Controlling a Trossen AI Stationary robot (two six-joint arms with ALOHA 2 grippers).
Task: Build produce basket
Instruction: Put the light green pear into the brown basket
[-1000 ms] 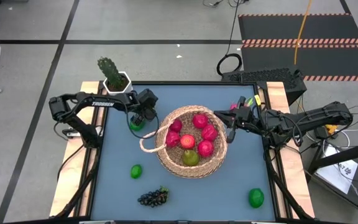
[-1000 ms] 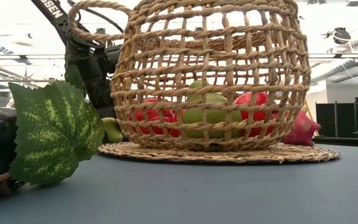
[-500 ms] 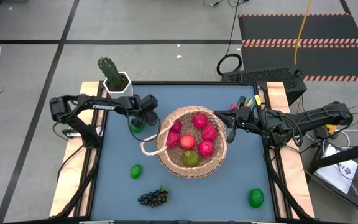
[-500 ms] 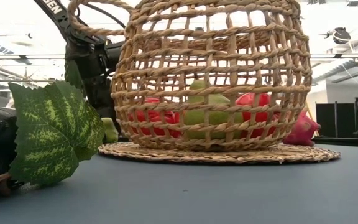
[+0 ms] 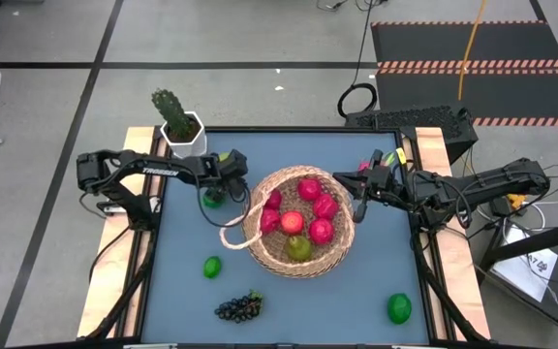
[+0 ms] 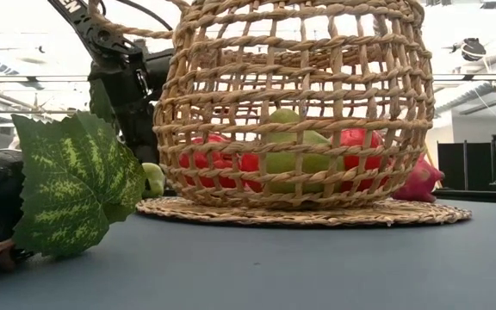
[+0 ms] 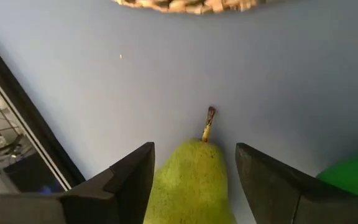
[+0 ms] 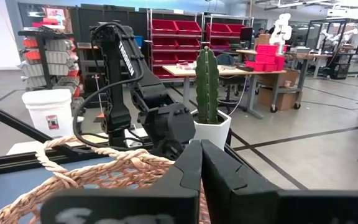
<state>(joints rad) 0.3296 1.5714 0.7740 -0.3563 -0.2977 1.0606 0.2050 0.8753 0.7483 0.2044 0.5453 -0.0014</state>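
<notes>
The basket (image 5: 294, 221) stands near the middle of the blue counter (image 5: 376, 271) and serves as the marker for everything else. Inside it lie several red apples (image 5: 311, 189) and one yellow-green pear (image 5: 298, 247), the pear on the side nearest the front edge. In the low view the same red and green fruit shows through the weave.

The left pincer (image 7: 194, 177) is just beside the basket's left side, close under its looped handle (image 5: 232, 225). Its two dark fingers (image 7: 129, 180) stand partly apart, on either side of a second pear (image 7: 191, 180) whose stem points away from the wrist; this pear sits on the counter, with a lime (image 7: 353, 177) right next to it.

The right pincer (image 5: 360, 207) is at the basket's right rim, its fingers pressed together with nothing between them.

In front of the basket to the left lies another lime (image 5: 212, 267), farther front a dark grape bunch (image 5: 238, 308), and front right a larger green fruit (image 5: 399, 308). A pink dragon fruit (image 6: 420, 179) shows behind the basket's right side. A potted cactus (image 5: 174, 118) stands behind and left of the basket.
</notes>
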